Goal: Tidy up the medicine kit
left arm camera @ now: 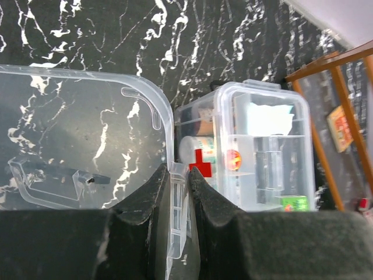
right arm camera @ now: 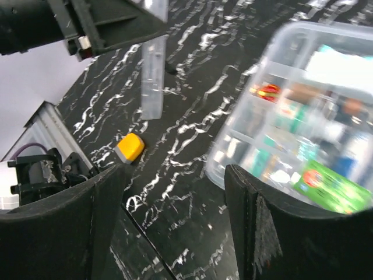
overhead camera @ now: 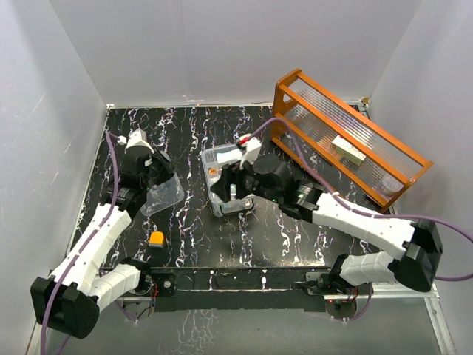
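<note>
Left gripper [left arm camera: 178, 192] pinches the lid [left arm camera: 76, 134] by its rim, which is likely slippery. Right gripper [right arm camera: 169, 221] gapes empty over the box [right arm camera: 303, 116] — probably light, stiff-walled.

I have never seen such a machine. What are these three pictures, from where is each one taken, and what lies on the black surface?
These are two robot arms bolted to a black marbled table. One picture looks down from above; the other two come from a camera on each wrist. The left end effector is closed on a clear lid. The right end effector is open and empty, above the medicine kit, a clear box of small items. An orange rack stands at the right, and a small orange block lies near the left arm.
</note>
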Controlling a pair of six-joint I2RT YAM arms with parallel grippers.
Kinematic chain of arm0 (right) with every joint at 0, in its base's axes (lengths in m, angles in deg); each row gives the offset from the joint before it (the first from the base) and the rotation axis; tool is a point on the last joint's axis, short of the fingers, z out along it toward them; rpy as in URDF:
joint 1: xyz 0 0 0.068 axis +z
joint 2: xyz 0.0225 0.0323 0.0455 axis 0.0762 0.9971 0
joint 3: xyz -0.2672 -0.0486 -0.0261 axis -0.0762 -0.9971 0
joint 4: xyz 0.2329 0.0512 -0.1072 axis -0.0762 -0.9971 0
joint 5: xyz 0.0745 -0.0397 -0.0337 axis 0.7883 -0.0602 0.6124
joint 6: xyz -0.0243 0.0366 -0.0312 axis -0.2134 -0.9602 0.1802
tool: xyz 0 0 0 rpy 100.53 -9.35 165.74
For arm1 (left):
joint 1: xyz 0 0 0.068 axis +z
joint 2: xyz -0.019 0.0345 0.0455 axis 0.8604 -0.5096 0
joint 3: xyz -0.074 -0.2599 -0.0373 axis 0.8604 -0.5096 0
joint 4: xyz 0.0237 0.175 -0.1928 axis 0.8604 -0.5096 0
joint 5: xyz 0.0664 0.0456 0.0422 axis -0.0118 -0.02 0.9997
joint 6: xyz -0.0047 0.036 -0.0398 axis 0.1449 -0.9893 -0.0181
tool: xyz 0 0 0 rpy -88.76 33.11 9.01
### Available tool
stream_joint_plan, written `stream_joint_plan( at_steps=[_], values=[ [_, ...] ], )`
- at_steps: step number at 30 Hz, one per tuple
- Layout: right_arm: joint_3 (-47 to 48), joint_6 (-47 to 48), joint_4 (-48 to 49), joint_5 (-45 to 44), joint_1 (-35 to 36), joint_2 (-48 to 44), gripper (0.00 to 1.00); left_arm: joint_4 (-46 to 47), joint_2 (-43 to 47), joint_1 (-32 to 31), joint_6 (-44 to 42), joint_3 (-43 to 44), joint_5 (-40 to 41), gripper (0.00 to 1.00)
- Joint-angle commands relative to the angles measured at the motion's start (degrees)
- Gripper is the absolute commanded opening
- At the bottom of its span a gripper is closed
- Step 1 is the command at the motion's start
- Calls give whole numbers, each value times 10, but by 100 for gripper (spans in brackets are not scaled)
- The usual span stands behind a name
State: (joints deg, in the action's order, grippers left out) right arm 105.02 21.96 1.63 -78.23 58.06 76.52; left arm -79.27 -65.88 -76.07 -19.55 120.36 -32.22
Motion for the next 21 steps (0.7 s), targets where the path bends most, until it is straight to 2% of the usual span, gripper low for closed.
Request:
stream_joint_plan(
  at_steps=[1,7,13,21],
  values=[
    [18,26,147,10,48,64,68,9,50,1,53,3,-15,7],
    [43,3,234,-31,102,153,74,-26,72,1,76,4,-29,8],
    [33,-6,264,-85,108,187,76,-44,104,1,78,3,-45,9],
    [21,18,316,-8,116,207,72,-55,121,1,88,8,-66,9]
  ],
)
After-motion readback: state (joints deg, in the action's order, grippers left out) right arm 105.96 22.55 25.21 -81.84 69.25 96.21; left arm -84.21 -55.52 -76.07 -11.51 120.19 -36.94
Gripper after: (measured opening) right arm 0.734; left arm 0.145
